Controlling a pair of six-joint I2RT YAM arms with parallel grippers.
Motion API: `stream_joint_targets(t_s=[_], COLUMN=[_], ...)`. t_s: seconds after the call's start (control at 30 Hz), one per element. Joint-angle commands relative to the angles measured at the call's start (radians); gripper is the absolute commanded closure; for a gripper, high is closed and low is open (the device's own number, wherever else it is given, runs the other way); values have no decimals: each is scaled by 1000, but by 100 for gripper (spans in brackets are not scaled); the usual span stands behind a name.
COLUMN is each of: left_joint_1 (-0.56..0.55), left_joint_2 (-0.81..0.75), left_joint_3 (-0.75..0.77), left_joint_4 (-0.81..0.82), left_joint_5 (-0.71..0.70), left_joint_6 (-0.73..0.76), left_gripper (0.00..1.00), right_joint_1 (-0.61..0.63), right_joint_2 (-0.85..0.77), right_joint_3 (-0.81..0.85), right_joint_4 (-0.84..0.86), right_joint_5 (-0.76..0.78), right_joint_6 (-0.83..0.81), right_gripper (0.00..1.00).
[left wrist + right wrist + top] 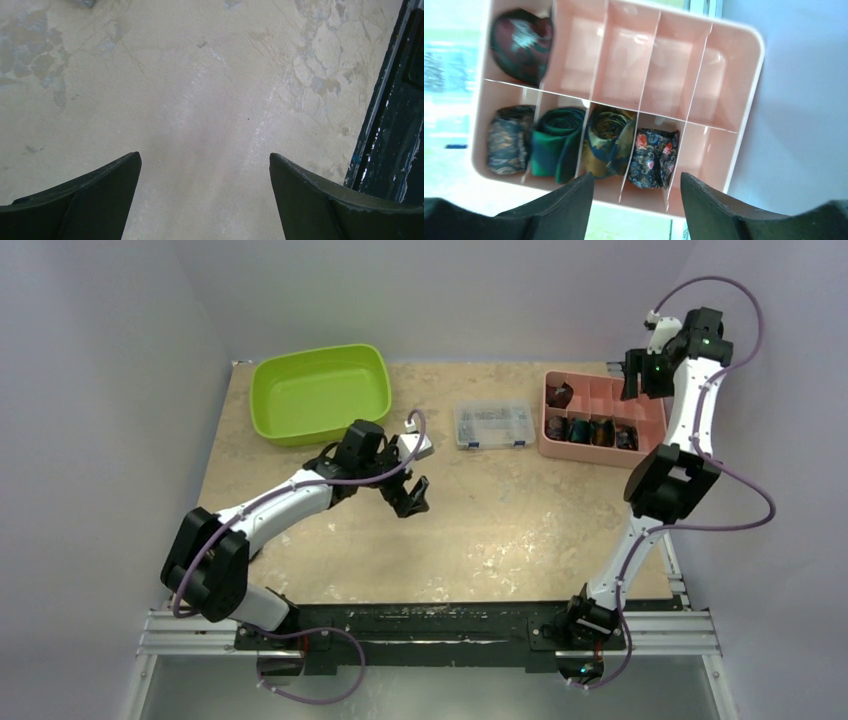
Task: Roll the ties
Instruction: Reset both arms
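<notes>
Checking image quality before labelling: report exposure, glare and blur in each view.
Top external: soft even light, sharp, barely any shadow on the table. Left wrist: table clear and evenly lit; fingers of the left gripper dark, little detail. Right wrist: picture's left edge blown out, washing out the clear box; pink tray and rolled ties readable, slightly soft.

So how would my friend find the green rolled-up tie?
Find the pink tray at the far right of the table. Its near row holds four rolled ties; the green tie sits second from the left. It alone is bright green with dark stripes, between a brownish roll and a gold-and-blue roll.
</notes>
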Motion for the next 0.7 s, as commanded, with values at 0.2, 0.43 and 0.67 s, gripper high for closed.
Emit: stream_joint_targets(t_s=[0.2, 0.43, 0.67], left_joint_1=[173, 313, 349], left_joint_2=[7, 18, -96], left_joint_3=[392, 489, 211], left_joint_4=[-402, -569, -557], left_joint_5=[-56, -122, -290], left_joint_6=[-137, -149, -84], left_gripper=[0, 0, 0], right_joint_1=[2, 10, 12], right_joint_2=[-370, -667, -821], right_joint_3=[-263, -743, -1105], right_joint_4=[73, 219, 282], right_joint_5=[-297, -340, -279], right_joint_6=[25, -85, -195], right_gripper=[1, 1, 1])
